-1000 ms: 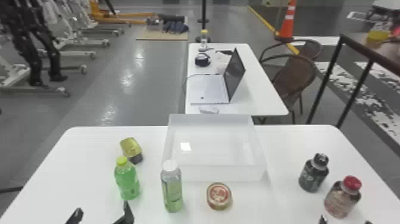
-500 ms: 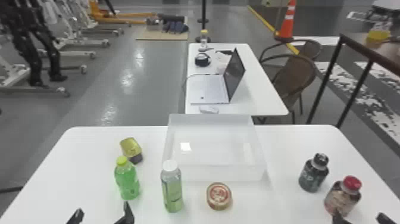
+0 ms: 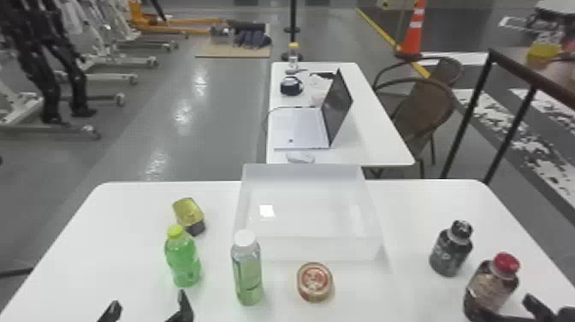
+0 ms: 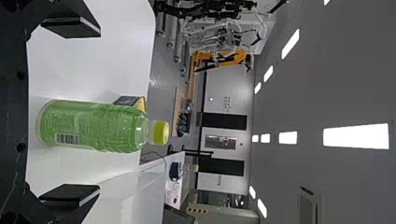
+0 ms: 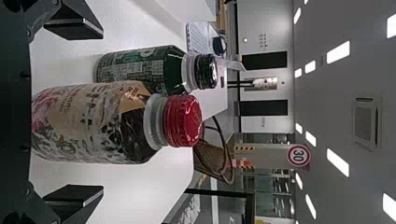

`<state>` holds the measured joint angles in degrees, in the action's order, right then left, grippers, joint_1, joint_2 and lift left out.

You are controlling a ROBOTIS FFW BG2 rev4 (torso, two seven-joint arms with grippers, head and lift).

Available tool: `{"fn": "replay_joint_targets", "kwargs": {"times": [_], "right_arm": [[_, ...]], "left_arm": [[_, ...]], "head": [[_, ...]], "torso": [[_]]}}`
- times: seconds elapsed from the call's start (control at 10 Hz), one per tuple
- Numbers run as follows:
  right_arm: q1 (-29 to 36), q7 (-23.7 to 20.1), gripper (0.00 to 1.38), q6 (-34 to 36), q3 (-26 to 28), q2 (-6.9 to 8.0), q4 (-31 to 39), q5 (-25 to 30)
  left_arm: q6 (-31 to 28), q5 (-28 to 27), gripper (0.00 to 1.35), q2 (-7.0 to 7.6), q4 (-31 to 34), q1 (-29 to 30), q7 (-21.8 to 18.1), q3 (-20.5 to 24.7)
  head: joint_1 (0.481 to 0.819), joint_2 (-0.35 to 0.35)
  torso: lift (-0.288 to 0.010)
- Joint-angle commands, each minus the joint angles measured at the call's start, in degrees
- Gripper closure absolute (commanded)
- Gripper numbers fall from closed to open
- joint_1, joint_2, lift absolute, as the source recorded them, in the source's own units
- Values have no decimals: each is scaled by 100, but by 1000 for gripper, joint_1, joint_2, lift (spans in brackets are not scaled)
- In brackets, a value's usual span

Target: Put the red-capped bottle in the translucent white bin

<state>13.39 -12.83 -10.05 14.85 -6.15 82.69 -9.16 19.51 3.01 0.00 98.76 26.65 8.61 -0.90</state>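
At the table's right front stands the red-capped bottle (image 3: 492, 284), upright. My right gripper (image 3: 507, 309) is open at its near side, one finger partly in front of the bottle's lower part. In the right wrist view the red-capped bottle (image 5: 98, 123) lies between the spread fingers of the right gripper (image 5: 77, 112), not gripped. The translucent white bin (image 3: 308, 248) sits at the middle of the table. My left gripper (image 3: 147, 310) is parked open at the front left; in the left wrist view the left gripper (image 4: 72, 112) has a green bottle in front of it.
A dark bottle (image 3: 451, 250) stands close behind and left of the red-capped one. A round tin (image 3: 314, 281) and a white-capped bottle (image 3: 248, 274) are in front of the bin. Farther left are a yellow-capped green bottle (image 3: 183, 261) and a yellow-topped can (image 3: 189, 214).
The right gripper has moved forward and slightly right, up to the red-capped bottle, with its fingers apart. The left gripper and the objects on the table have kept their places.
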Motion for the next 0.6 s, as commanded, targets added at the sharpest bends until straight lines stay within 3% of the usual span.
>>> {"fn": "replay_joint_targets", "kwargs": {"times": [0.0,0.5], "right_arm": [[-109,0,125,-5,0,9,-51,107],[-452,0,125,100,9,-228,-262,195]], "left_arm": [[9,33,124,-15,-14,-2,1,3],[70,156,124,-15,-94,-20,-61,3]], "head": [[549,0],[549,0]], "torso": [[-100],[-100]]}}
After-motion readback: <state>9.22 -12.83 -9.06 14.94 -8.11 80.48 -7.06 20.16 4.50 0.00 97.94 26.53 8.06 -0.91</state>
